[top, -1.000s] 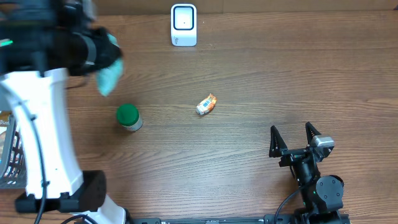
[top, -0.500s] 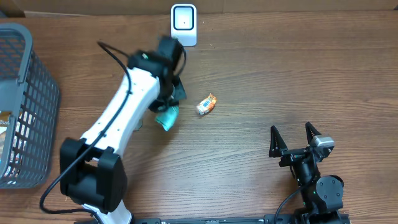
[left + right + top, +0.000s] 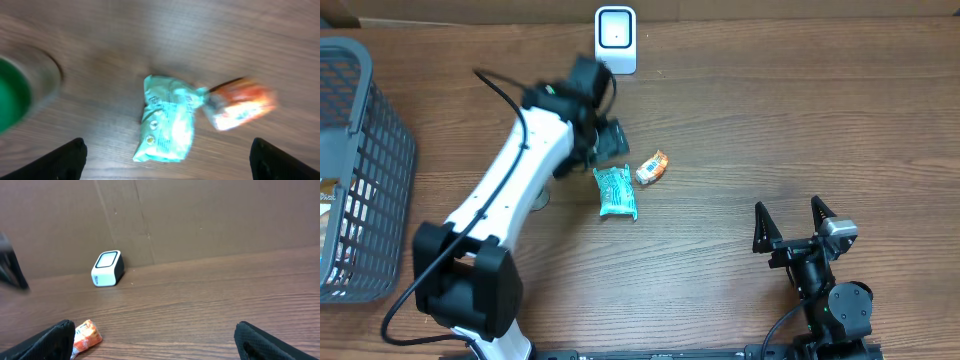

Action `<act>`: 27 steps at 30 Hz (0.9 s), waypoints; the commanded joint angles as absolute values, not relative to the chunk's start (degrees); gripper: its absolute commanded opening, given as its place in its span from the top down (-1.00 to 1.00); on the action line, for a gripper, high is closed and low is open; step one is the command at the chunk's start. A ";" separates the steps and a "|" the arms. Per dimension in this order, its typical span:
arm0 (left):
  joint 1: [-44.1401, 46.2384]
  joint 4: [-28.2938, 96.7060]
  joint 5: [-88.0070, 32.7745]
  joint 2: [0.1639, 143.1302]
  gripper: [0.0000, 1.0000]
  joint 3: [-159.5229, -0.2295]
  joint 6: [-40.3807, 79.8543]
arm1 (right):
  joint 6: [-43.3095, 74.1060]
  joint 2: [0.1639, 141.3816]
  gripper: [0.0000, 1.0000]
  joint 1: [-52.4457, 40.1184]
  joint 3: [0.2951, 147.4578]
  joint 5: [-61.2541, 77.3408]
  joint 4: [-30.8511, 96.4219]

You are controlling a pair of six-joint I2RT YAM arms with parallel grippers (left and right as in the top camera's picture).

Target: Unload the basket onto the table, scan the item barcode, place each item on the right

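A teal packet (image 3: 616,192) lies flat on the wooden table, just left of a small orange packet (image 3: 652,167). My left gripper (image 3: 605,140) hovers above and just behind the teal packet, open, holding nothing. In the left wrist view the teal packet (image 3: 170,122) sits on the table between the widely spread fingers of the gripper (image 3: 169,157), with the orange packet (image 3: 240,102) touching its right corner. The white scanner (image 3: 616,40) stands at the table's far edge. At the front right my right gripper (image 3: 795,222) is open and empty.
A grey mesh basket (image 3: 360,170) stands at the left edge. A green-lidded jar (image 3: 12,92) sits left of the teal packet, mostly hidden under the left arm in the overhead view. The right wrist view shows the scanner (image 3: 107,268), the orange packet (image 3: 85,336) and a cardboard wall behind.
The left arm swung from the basket side to the table's middle with the teal packet, then opened. The packet now lies on the table beside the orange one. The right arm stayed still.
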State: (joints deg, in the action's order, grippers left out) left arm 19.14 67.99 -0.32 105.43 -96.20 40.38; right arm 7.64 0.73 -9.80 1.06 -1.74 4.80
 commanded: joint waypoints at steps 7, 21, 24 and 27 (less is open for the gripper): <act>2.90 90.39 2.13 104.86 -0.83 -140.59 30.33 | 7.42 0.16 -1.00 -9.89 0.45 -1.80 4.67; -35.20 96.66 3.27 104.79 -0.87 -146.85 27.00 | 7.40 0.16 -1.00 -9.89 0.47 -1.78 4.67; -39.75 95.50 3.62 104.81 -0.89 -142.89 27.00 | 7.40 0.16 -1.00 -9.89 0.45 -1.78 4.67; -43.31 93.03 3.66 104.90 -0.88 -136.57 27.00 | 7.40 0.16 -1.00 -9.89 0.45 -1.78 4.67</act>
State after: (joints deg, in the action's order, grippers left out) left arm -40.51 94.45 3.22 104.68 -141.86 28.05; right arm 7.62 0.62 -9.80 1.06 -1.74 4.80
